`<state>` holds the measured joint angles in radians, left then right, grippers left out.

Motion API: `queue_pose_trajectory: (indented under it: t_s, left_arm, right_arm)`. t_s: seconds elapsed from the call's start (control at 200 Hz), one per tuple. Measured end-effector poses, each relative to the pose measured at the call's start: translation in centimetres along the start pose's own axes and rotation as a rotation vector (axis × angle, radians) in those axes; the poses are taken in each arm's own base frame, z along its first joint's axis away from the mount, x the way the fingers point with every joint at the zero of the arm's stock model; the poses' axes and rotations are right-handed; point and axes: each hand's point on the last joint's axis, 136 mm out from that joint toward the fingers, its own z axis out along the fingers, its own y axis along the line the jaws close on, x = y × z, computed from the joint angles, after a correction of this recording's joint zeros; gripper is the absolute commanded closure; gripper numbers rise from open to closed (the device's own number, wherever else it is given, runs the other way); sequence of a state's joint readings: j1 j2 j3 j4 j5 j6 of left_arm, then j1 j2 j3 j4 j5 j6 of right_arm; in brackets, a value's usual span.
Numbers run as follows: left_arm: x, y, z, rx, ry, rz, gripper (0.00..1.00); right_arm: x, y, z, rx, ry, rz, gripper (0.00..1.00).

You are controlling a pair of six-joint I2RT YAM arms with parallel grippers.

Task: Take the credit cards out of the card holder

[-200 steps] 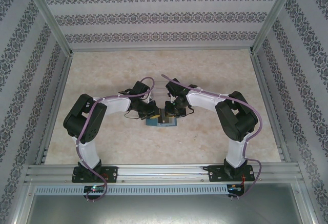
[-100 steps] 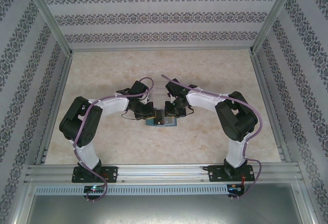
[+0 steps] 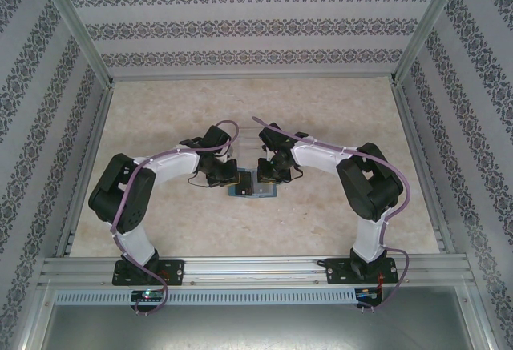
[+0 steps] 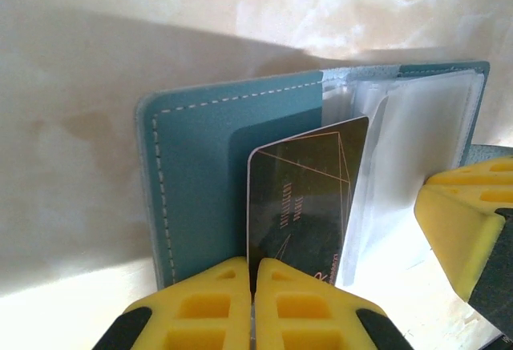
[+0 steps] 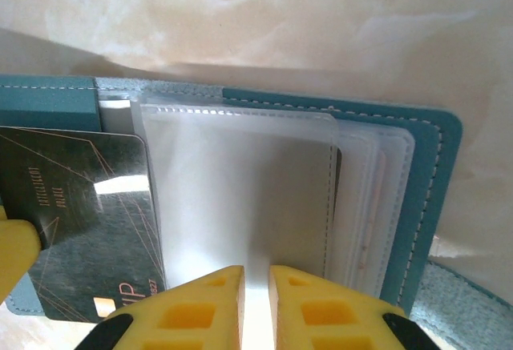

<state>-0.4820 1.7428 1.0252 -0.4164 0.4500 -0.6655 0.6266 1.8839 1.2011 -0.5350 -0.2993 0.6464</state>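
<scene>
The holder lies open like a book at the middle of the table, between the two wrists. A dark card with thin orange lines lies drawn out of the clear sleeves, over the holder's left half. In the right wrist view it sits at 9 o'clock of the clear sleeves. The left gripper, at the holder's 9 o'clock in the top view, has its yellow fingers pressed together on the card's near edge. The right gripper, at 3 o'clock, is nearly closed with its fingers resting at the clear sleeves, which I judge steadies the holder. The step in hand looks like the end of drawing this card out. The next move calls for opening the left gripper to let the card go. Whether the sleeves hide more cards, I cannot tell
</scene>
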Motion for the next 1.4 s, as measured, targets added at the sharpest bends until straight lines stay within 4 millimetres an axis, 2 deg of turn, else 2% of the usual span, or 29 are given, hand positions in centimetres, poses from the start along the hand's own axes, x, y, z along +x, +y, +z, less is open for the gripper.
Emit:
queue_pose_trajectory:
  t_s: [0.345, 0.759, 1.069, 1.404]
  left_arm:
    - [-0.4, 0.3, -0.3, -0.004, -0.010, -0.012, 0.92]
    - [0.0, -1.6, -0.3, 0.089, 0.044, -0.021, 0.84]
    - [-0.2, -2.3, -0.4, 0.108, 0.048, -0.024, 0.93]
    - [-0.7, -2.3, -0.7, 0.091, 0.033, -0.018, 0.95]
  right_arm:
    - [0.1, -0.1, 0.0, 0.003, 0.003, 0.001, 0.82]
    - [0.1, -0.1, 0.0, 0.002, 0.003, 0.001, 0.82]
    - [0.1, -0.1, 0.0, 0.002, 0.002, 0.001, 0.82]
    - [0.1, -0.1, -0.5, 0.011, -0.006, -0.002, 0.71]
